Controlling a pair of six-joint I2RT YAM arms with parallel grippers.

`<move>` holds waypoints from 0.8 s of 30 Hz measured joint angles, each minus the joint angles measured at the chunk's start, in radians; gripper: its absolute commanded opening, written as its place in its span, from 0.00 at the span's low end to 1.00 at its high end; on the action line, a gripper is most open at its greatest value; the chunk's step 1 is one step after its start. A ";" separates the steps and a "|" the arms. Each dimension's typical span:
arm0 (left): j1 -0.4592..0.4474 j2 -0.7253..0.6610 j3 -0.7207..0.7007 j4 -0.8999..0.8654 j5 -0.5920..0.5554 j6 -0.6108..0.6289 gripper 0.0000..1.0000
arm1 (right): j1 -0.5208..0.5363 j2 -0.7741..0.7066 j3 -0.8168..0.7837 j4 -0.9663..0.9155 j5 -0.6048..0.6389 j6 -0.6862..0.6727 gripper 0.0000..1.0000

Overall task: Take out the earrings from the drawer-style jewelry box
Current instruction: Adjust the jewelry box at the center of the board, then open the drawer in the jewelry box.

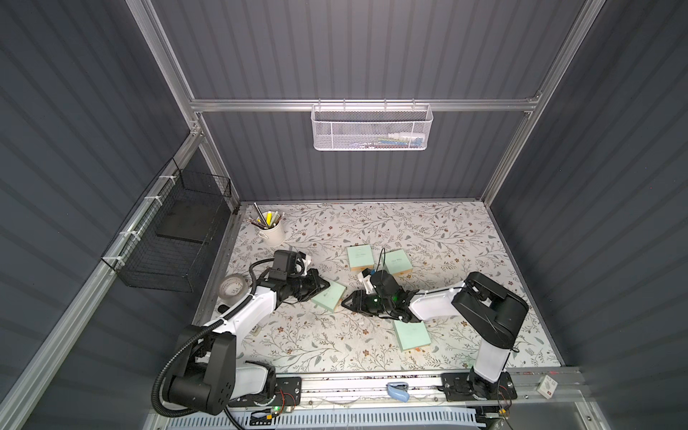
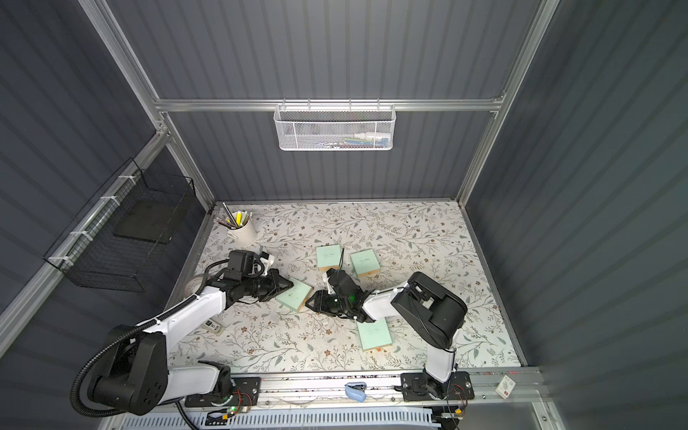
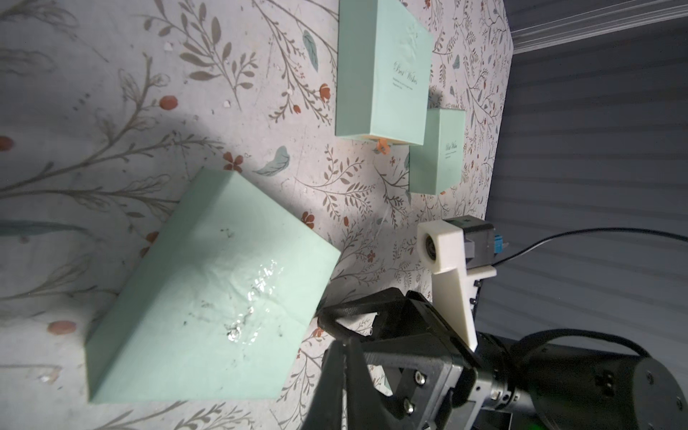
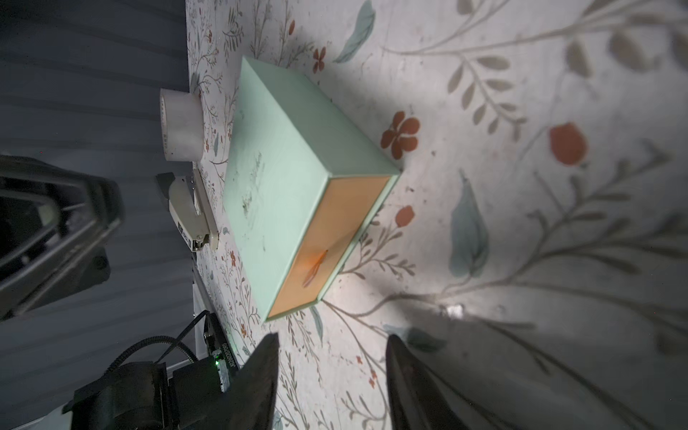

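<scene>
Mint box lettered "Best Wishes", left tool clenched at central jewelry box, right tool spread, empty

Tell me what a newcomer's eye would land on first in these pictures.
A mint-green box in the middle of the floral table lies between two black grippers, with three more boxes scattered around it. The open right gripper faces the box's closed orange drawer front with its small pull tab. The shut left gripper sits at the opposite end.
</scene>
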 measured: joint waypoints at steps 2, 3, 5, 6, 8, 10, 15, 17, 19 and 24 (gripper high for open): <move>0.000 0.022 -0.013 0.016 0.000 -0.003 0.01 | -0.008 0.004 0.012 0.002 -0.002 0.002 0.41; 0.000 0.031 -0.018 0.021 0.000 -0.006 0.01 | -0.012 0.008 0.020 0.003 -0.004 0.001 0.40; 0.000 0.052 -0.030 0.034 0.000 -0.010 0.01 | -0.019 0.015 0.037 0.005 -0.006 0.000 0.37; 0.000 0.058 -0.034 0.035 -0.001 -0.010 0.01 | -0.021 0.018 0.043 0.006 -0.007 0.001 0.36; 0.000 0.064 -0.040 0.038 -0.003 -0.010 0.01 | -0.025 0.027 0.056 0.009 -0.010 0.001 0.32; 0.000 0.064 -0.043 0.039 -0.003 -0.010 0.00 | -0.026 0.040 0.068 0.011 -0.015 0.000 0.31; 0.000 0.071 -0.050 0.047 -0.012 -0.009 0.00 | -0.026 0.074 0.091 0.016 -0.026 0.002 0.26; 0.000 0.078 -0.056 0.050 -0.018 -0.009 0.00 | -0.026 0.082 0.096 0.018 -0.034 0.004 0.24; 0.000 0.085 -0.062 0.050 -0.023 -0.009 0.00 | -0.026 0.090 0.098 0.023 -0.039 0.008 0.22; 0.000 0.095 -0.067 0.053 -0.030 -0.009 0.00 | -0.026 0.095 0.105 0.032 -0.046 0.015 0.18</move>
